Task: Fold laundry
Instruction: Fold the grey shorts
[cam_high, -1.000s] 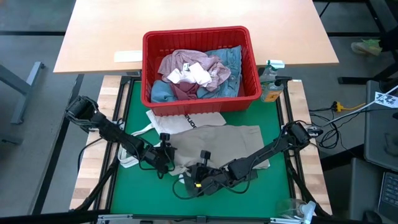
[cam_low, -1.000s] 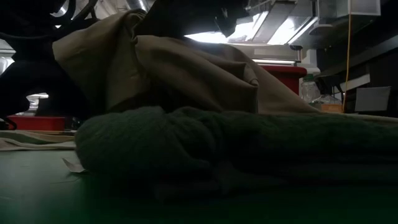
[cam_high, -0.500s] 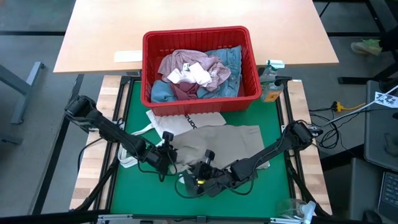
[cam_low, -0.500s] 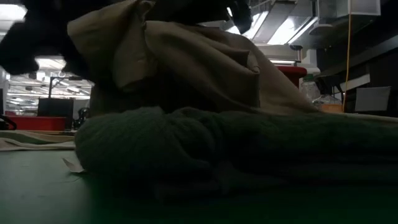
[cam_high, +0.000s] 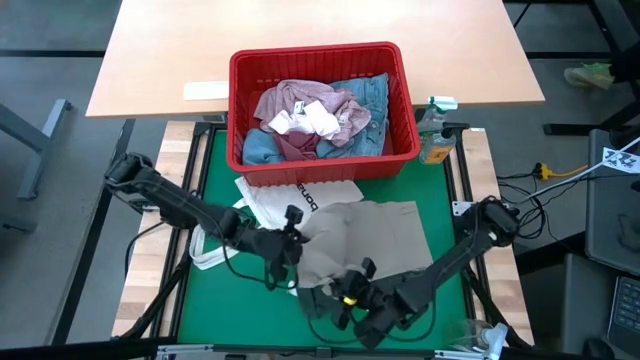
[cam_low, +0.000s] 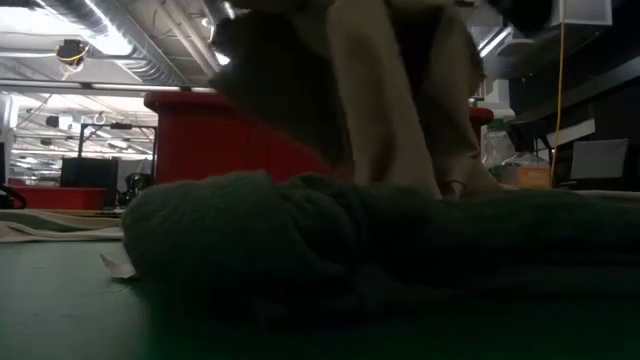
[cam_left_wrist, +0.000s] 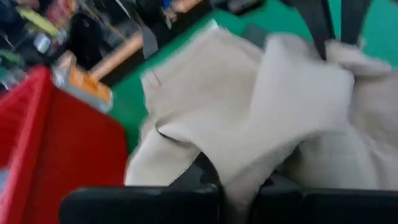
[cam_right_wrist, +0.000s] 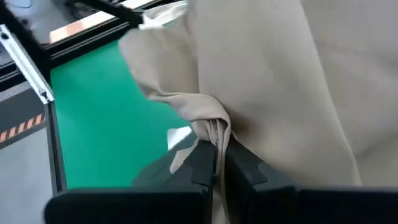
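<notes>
The beige trousers (cam_high: 365, 232) lie bunched in the middle of the green mat, and both grippers hold them up at their near side. My left gripper (cam_high: 294, 243) is shut on their left part and my right gripper (cam_high: 352, 292) on their near edge. In the low view the trousers (cam_low: 400, 90) hang in folds above a dark green top (cam_low: 300, 240), which lies flat on the mat near the front edge. A pink top (cam_high: 300, 105), blue denim (cam_high: 372, 95) and white socks (cam_high: 305, 120) lie in the red basket (cam_high: 250, 160). My left gripper pinches a bunched fold of the trousers (cam_left_wrist: 249, 168) between its two fingers, slanting down from the table's left. The cloth is lifted here and falls away in slack folds. My right gripper pinches a gathered fold at the trousers' near edge (cam_right_wrist: 211, 127), several layers bunched together, between its two fingers (cam_right_wrist: 202, 162). It comes slanting from the near right. The cloth rises clear of the mat there, and the rest drapes away.
A white tote bag (cam_high: 285, 200) with black lettering lies between the basket and the trousers, partly under them. A bottle (cam_high: 435, 138) stands at the mat's far right corner. Bare green mat (cam_high: 440, 215) shows to the right of the trousers.
My left gripper has risen and gone toward the table's right with the trousers' left part. My right gripper has rolled and moved toward the near right. The trousers' near side has been lifted well above the dark green top, uncovering the red basket in the low view.
</notes>
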